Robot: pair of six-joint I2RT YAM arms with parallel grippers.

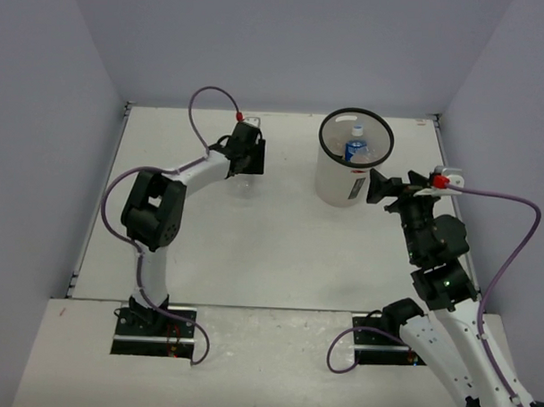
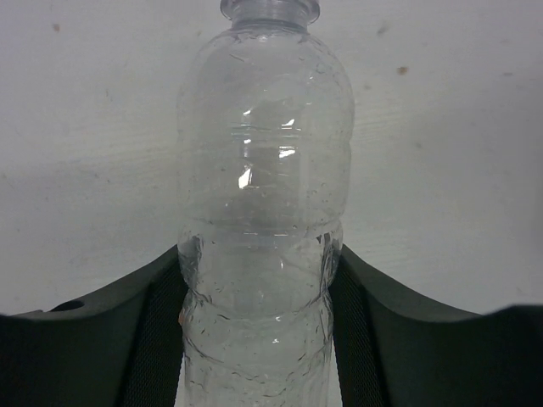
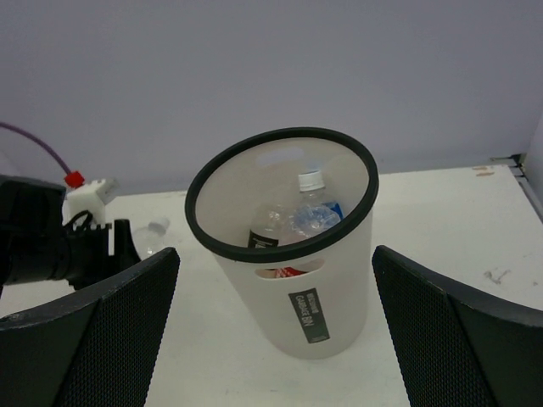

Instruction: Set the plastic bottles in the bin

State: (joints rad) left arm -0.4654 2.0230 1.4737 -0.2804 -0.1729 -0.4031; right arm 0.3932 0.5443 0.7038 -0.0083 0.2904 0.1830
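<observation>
My left gripper is shut on a plain clear bottle, with both fingers pressed against its sides and its neck pointing away from the wrist. From above, this gripper is at the far left-middle of the table with the bottle at its tip. The white bin with a black rim stands at the far right-middle. It holds a blue-labelled bottle, a black-labelled one and something red seen through the handle slot. My right gripper is open and empty, facing the bin's side from close by.
Purple-grey walls close in the white table on three sides. The left arm's wrist and cable show left of the bin in the right wrist view, with the clear bottle beside them.
</observation>
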